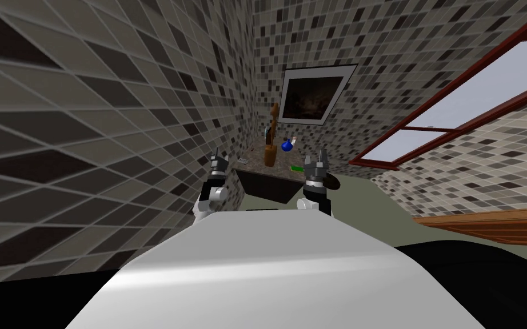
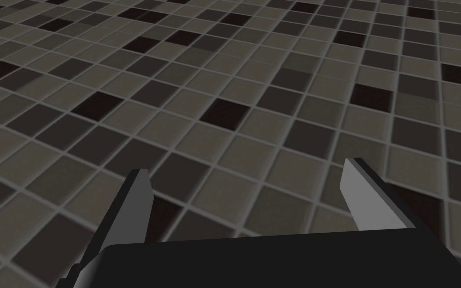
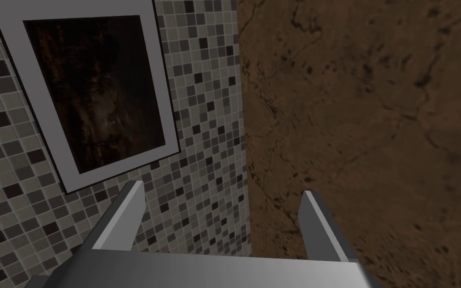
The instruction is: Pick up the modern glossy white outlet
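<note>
head view: dark table [image 1: 268, 185] in tiled corner, ahead of both arms. on top: tall brown object [image 1: 270, 143], blue object [image 1: 286, 146], and small white piece [image 1: 294, 141] just beside blue one, possibly outlet, too small to confirm. left gripper [image 1: 217, 155] and right gripper [image 1: 318, 157] raised at table's near corners.
left wrist view: fingers [image 2: 137, 200] spread wide, released.
right wrist view: fingers [image 3: 124, 215] apart, released, facing brown mottled flat surface [image 3: 364, 125].

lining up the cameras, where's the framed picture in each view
head view: picture hangs on the tiles above the table
right wrist view: picture on the tiles beyond the open right claw
left wrist view: open left claw faces tiles
shared landmark: the mosaic tiles
</note>
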Motion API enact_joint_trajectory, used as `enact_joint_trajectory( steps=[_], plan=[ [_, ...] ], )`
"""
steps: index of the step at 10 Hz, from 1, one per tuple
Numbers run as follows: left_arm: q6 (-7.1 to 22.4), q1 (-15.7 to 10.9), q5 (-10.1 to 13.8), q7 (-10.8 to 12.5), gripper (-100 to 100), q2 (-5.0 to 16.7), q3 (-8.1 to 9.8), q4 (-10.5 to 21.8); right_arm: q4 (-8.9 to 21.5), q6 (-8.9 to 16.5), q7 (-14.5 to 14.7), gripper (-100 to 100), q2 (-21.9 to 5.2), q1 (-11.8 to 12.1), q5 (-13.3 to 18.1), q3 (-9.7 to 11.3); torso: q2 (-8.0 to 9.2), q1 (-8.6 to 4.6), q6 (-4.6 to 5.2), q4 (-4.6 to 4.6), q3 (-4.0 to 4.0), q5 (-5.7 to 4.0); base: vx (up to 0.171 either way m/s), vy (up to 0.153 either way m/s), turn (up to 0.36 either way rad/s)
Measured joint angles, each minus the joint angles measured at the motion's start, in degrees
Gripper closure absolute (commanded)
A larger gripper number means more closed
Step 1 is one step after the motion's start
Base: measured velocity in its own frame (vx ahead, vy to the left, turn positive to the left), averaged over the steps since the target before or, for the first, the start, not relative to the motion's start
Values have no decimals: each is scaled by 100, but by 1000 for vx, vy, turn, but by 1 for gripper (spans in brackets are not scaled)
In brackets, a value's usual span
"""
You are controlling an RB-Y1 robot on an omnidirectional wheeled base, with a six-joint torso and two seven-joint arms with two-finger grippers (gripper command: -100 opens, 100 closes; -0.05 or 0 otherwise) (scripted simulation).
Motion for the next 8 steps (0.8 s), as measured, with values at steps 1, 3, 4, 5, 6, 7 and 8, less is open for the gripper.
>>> enact_joint_trajectory(
  steps=[1,3,4,5,6,7,8],
  plan=[
    [140,-162,166,-38,-100,87,0,180,0,0,0,0,0,0,0,0,2,4,-1,0,1,1,-53,27,7],
    [299,-441,386,-61,-100,194,9,455,0,0,0,0,0,0,0,0,-3,1,-1,-1,-2,0,-43,24,17],
    [387,-572,454,-80,-100,214,19,544,0,0,0,0,0,0,0,0,-7,-4,0,-1,-4,-1,-31,21,23],
    [523,-720,552,-135,-100,208,4,644,0,0,0,0,0,0,0,0,-10,-4,0,-2,-5,-1,-52,41,35],
    [636,-867,708,-180,-100,277,-30,836,0,0,0,0,0,0,0,0,-5,3,-1,-2,-3,1,-48,37,10],
    [716,-1038,791,-199,-100,314,-29,1003,0,0,0,0,0,0,0,0,-6,3,0,-1,-3,1,-39,36,16],
    [873,-1186,905,-242,-100,330,-29,1130,0,0,0,0,0,0,0,0,-7,2,-1,-2,-4,1,-22,28,10]
  ],
)
